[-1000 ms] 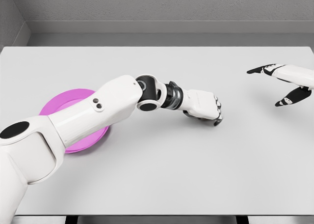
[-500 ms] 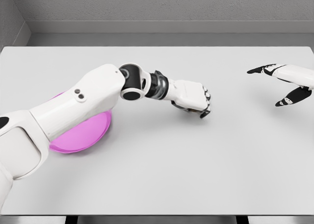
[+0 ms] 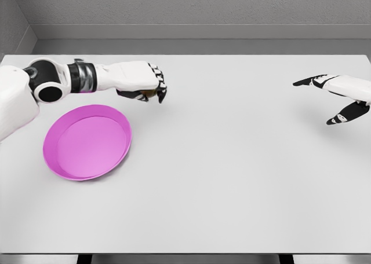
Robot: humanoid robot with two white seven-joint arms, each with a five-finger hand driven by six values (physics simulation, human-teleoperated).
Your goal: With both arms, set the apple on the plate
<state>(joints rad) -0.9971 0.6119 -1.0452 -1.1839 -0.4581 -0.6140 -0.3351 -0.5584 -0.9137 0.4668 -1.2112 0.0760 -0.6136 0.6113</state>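
Grey-walled room's white worktop [image 3: 232, 183]: a small brownish apple [image 3: 148, 92] is clasped in the left hand's [image 3: 136, 80] curled fingers [image 3: 157, 84], not yet lowered onto the round magenta plate [image 3: 52, 154] below them; right hand [image 3: 339, 96] splayed.

You've got glossy white shells on both arms; the left arm [image 3: 69, 79] has a black ball joint with a round grey cap, then a ribbed dark-grey and silver wrist collar. Your left hand [image 3: 139, 81] is a white block with black segments and black tips on the fingers [image 3: 160, 90]. The right hand [image 3: 339, 96] matches: white back, black fingertips, black along the finger undersides.
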